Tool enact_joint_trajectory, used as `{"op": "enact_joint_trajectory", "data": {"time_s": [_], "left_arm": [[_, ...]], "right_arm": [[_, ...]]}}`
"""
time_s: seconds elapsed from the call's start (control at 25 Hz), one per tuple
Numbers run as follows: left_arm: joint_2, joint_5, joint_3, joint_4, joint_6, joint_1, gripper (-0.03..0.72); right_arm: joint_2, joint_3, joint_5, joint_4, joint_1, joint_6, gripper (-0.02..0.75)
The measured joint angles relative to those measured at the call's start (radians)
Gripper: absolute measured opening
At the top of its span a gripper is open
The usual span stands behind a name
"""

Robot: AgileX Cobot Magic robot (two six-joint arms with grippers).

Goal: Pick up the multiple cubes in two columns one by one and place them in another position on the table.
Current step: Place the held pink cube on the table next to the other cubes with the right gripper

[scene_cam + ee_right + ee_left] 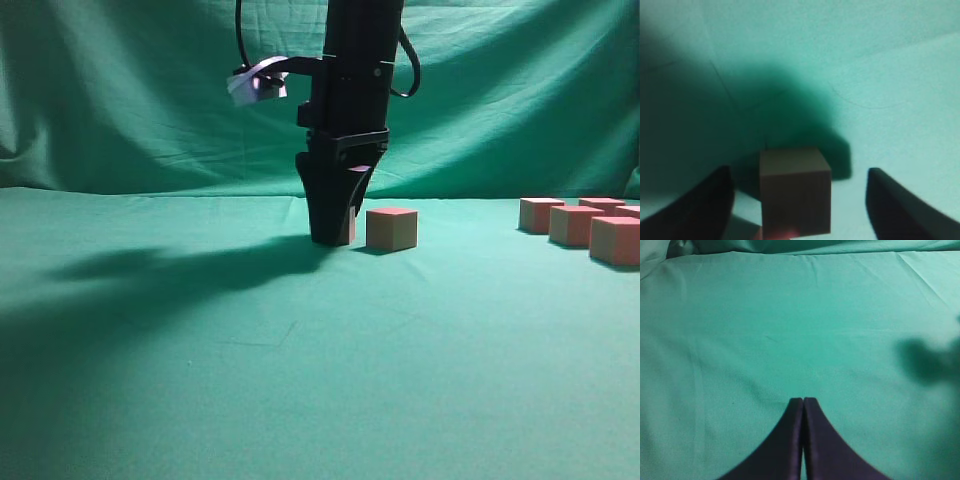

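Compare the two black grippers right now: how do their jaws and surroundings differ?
The left black gripper has its jaws pressed together; the right black gripper has its jaws spread wide. The left hangs over bare green cloth table with nothing between its fingers; the right straddles a small tan-sided cube with gaps on both sides, so it is not gripped. Both have dark, tapered fingers pointing at the cloth.

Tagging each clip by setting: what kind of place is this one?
Probably a lab or studio test bench, not a home: a table covered in green cloth, a draped green backdrop behind, and identical cubes as props.
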Motion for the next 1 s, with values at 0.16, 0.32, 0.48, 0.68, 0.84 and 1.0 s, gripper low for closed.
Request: {"op": "enact_joint_trajectory", "data": {"time_s": [0.16, 0.32, 0.48, 0.68, 0.84, 1.0], "left_arm": [[0.000, 0.000, 0.000, 0.000, 0.000, 0.000, 0.000], [0.000, 0.000, 0.000, 0.000, 0.000, 0.000, 0.000], [0.000, 0.000, 0.000, 0.000, 0.000, 0.000, 0.000], [0.000, 0.000, 0.000, 0.000, 0.000, 0.000, 0.000], [0.000, 0.000, 0.000, 0.000, 0.000, 0.000, 0.000], [0.000, 0.000, 0.000, 0.000, 0.000, 0.000, 0.000]], "right_arm": [[0.000, 0.000, -0.020, -0.002, 0.000, 0.055, 0.555], [-0.002, 0.000, -0.022, -0.002, 0.000, 0.068, 0.576], [-0.043, -0.051, 0.033, -0.002, 0.000, 0.089, 0.576], [-0.171, -0.110, 0.098, -0.002, 0.000, 0.234, 0.576], [-0.302, -0.116, 0.137, -0.034, 0.000, 0.428, 0.576], [-0.423, -0.116, 0.155, -0.121, 0.000, 0.588, 0.535]]}}
